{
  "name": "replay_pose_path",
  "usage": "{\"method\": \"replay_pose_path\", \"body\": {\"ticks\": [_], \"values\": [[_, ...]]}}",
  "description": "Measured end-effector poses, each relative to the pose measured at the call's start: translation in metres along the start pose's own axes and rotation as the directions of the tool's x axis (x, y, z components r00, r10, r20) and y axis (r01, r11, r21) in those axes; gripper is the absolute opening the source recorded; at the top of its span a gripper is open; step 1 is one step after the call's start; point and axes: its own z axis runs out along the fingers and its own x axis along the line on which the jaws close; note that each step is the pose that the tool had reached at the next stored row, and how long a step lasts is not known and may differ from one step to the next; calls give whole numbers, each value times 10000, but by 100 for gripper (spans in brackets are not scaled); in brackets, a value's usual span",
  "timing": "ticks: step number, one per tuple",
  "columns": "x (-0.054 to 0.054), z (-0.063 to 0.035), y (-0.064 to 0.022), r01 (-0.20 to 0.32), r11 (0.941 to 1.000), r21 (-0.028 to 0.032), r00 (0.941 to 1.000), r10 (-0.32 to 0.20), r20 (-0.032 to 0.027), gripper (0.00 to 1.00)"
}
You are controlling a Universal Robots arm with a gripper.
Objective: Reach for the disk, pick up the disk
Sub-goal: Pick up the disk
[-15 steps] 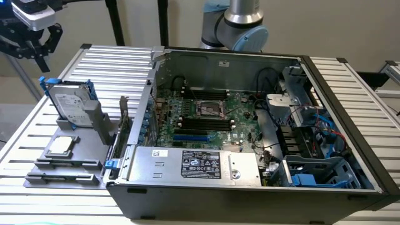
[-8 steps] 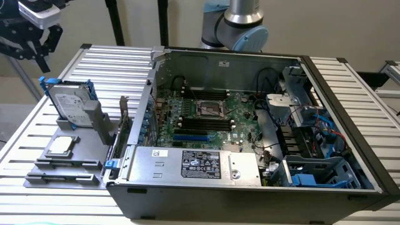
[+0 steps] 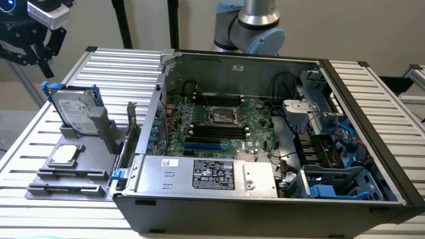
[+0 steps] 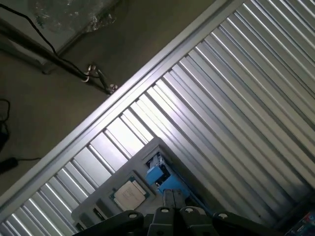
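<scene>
The disk [image 3: 74,110] is a silver-grey drive with a white label and a blue frame. It stands on edge in a grey holder [image 3: 99,130] on the slatted table, at the exterior view's left. My gripper [image 3: 41,64] hangs a little above it near the upper left corner, touching nothing. In the wrist view the disk [image 4: 158,175] shows as a blue-edged end just beyond my gripper [image 4: 172,197], whose fingers look pressed together and hold nothing.
A small square silver chip [image 3: 65,155] [image 4: 129,192] lies flat on the grey fixture [image 3: 66,190] in front of the disk. An open computer case [image 3: 265,134] with its motherboard stands to the right. The table's edge [image 4: 98,113] and floor cables lie beyond.
</scene>
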Motion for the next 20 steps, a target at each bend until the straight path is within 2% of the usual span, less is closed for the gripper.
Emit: {"method": "replay_pose_path", "body": {"ticks": [5,10,15,20], "values": [[0,8,0,903,9959,7,9959,-903,-18,11],[0,12,0,1803,9836,6,9836,-1803,-41,11],[0,13,0,2684,9633,-1,9633,-2684,-67,11],[-2,14,-2,3450,9386,-8,9386,-3450,-88,11]]}}
